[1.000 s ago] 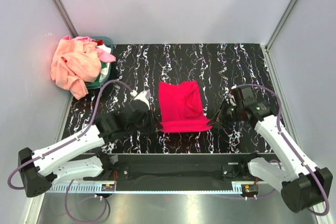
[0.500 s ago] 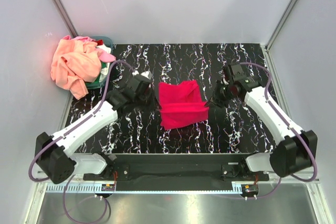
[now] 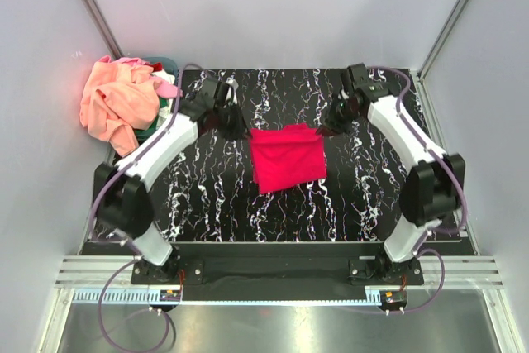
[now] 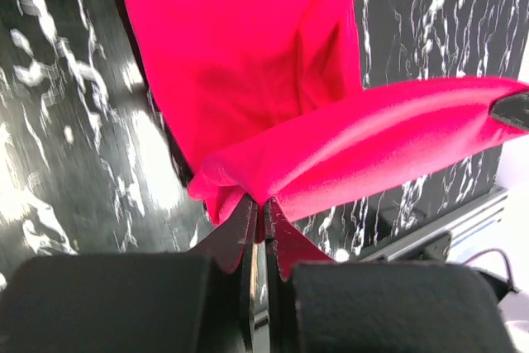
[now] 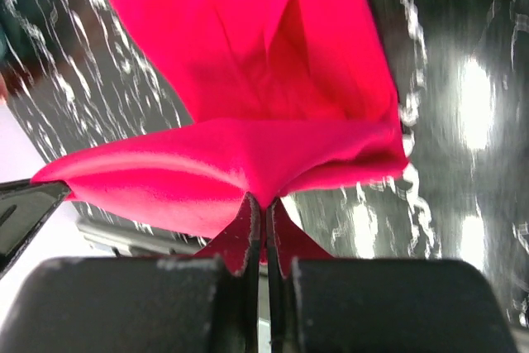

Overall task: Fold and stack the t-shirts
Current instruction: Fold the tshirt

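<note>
Top external view: we hold the crimson t-shirt (image 3: pixel 287 163) by two corners.
Our left gripper (image 3: pixel 241 131) pinches the cloth at the shirt's eleven o'clock corner and our right gripper (image 3: pixel 325 129) pinches it at one o'clock. Both wrist views show the jaws pressed together on a red fold. The shirt sits mid-table on the black marbled table (image 3: pixel 372 196), its far edge raised between us. At ten o'clock a peach-orange shirt (image 3: pixel 116 105) drapes over the teal basket (image 3: pixel 164 63), well apart.
</note>
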